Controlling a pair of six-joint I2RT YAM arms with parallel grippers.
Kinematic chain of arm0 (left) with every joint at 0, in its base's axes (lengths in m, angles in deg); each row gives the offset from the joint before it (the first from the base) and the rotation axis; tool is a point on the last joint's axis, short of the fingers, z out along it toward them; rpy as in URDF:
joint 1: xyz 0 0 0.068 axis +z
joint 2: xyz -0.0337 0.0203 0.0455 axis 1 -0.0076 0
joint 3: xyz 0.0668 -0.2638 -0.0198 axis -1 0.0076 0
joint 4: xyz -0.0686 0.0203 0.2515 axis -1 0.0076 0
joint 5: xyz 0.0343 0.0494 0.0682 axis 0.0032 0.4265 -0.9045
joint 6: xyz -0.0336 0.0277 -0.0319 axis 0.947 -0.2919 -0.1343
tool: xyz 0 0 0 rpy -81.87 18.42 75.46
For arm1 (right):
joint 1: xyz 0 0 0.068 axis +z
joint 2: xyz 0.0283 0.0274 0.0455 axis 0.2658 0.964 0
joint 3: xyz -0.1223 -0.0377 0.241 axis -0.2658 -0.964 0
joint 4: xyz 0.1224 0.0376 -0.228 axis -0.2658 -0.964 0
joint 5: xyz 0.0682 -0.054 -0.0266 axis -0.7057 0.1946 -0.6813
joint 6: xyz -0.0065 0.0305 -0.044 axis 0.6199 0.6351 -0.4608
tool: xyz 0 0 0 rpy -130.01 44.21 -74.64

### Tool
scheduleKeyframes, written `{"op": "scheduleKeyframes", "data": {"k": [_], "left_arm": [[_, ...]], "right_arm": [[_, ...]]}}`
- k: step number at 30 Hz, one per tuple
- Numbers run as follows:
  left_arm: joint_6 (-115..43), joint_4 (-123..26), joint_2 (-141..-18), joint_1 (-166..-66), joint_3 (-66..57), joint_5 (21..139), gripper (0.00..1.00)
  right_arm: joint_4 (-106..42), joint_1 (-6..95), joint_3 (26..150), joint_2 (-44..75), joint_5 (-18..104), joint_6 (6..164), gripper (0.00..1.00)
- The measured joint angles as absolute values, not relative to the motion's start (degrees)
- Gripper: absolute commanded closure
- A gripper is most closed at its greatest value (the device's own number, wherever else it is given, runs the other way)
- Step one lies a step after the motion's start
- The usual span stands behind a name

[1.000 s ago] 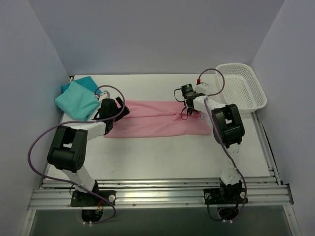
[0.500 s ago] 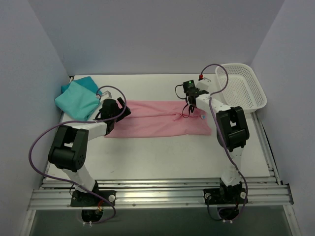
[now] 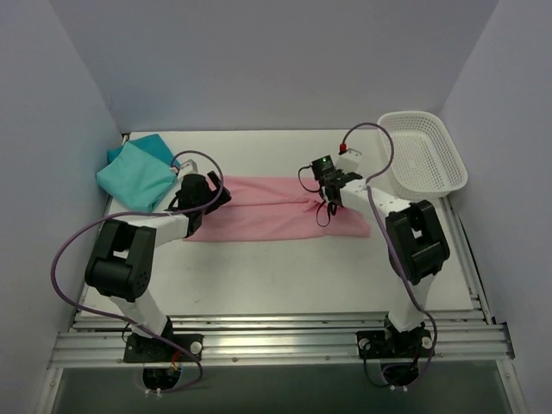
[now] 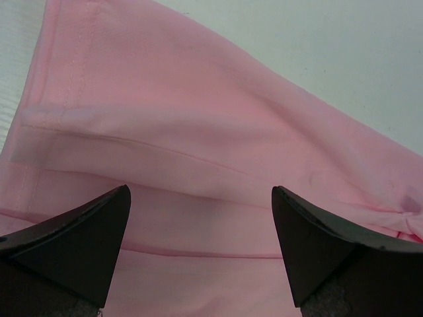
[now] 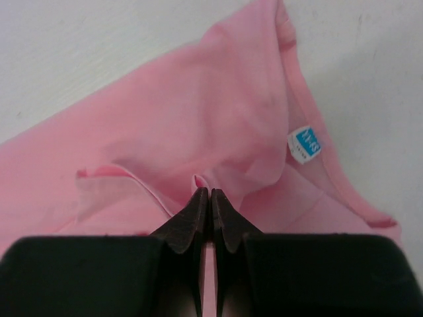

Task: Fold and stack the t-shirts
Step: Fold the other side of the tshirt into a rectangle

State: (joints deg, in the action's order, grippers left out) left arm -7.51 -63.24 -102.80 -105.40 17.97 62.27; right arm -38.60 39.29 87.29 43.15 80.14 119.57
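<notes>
Pink t-shirt (image 3: 276,210): being spread as a strip at centre
Teal t-shirt (image 3: 136,172): being kept folded at 10 o'clock
Right gripper (image 5: 210,193): being clamped on a pink crease, likely for lifting
Left gripper (image 4: 200,191): being held apart over the 9 o'clock end
Right wrist view: crease and blue label (image 5: 307,144) being resolved, too small overhead

Small blue-white tag (image 5: 306,144) on pink t-shirt (image 5: 198,112); lettering too blurred to read.

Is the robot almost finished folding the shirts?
Not yet. The teal shirt already looks folded at the far left. The pink shirt lies as a long strip; the right gripper is pinching a fold of it, and the left gripper hovers open over its other end. Left: finish folding, then stack.
</notes>
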Motion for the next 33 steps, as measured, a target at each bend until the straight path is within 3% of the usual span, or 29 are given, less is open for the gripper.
{"op": "scheduleKeyframes", "data": {"k": [7, 9, 10, 11, 12, 13, 19, 28, 30, 32, 33], "left_arm": [[-7.5, -63.3, -102.8, -106.1, 18.0, 62.3, 0.03], [-7.5, -63.3, -102.8, -106.3, 18.0, 62.3, 0.04], [-7.5, -63.3, -102.8, -106.4, 18.0, 62.3, 0.04], [-7.5, -63.3, -102.8, -106.4, 18.0, 62.3, 0.04], [-7.5, -63.3, -102.8, -106.5, 18.0, 62.3, 0.04], [-7.5, -63.3, -102.8, -106.5, 18.0, 62.3, 0.04], [-7.5, -63.3, -102.8, -106.5, 18.0, 62.2, 0.04], [-7.5, -62.9, -102.8, -108.1, 17.7, 61.4, 0.03], [-7.5, -62.5, -102.8, -108.5, 17.4, 61.3, 0.03], [-7.6, -61.8, -102.8, -108.6, 16.8, 61.1, 0.03], [-7.6, -61.7, -102.8, -108.6, 16.4, 61.0, 0.03]], "right_arm": [[-40.6, 47.8, 80.5, 31.6, 82.2, 121.2, 1.0], [-41.2, 49.6, 78.4, 29.5, 83.2, 122.4, 0.82], [-41.6, 50.4, 77.2, 28.8, 83.7, 123.3, 0.65], [-42.4, 51.2, 76.0, 28.3, 84.3, 124.2, 0.19], [-43.1, 52.0, 74.7, 28.0, 84.9, 125.3, 0.04], [-43.8, 53.0, 73.2, 27.7, 85.5, 126.0, 0.0], [-50.0, 57.9, 65.1, 25.0, 87.7, 131.9, 0.0], [-51.7, 57.8, 70.2, 23.5, 90.9, 132.5, 0.02], [-49.3, 55.8, 72.0, 23.7, 89.3, 130.2, 0.12], [-45.2, 51.4, 72.7, 24.2, 85.6, 127.8, 0.41], [-43.5, 48.6, 73.0, 24.8, 84.0, 126.9, 0.62]]}}
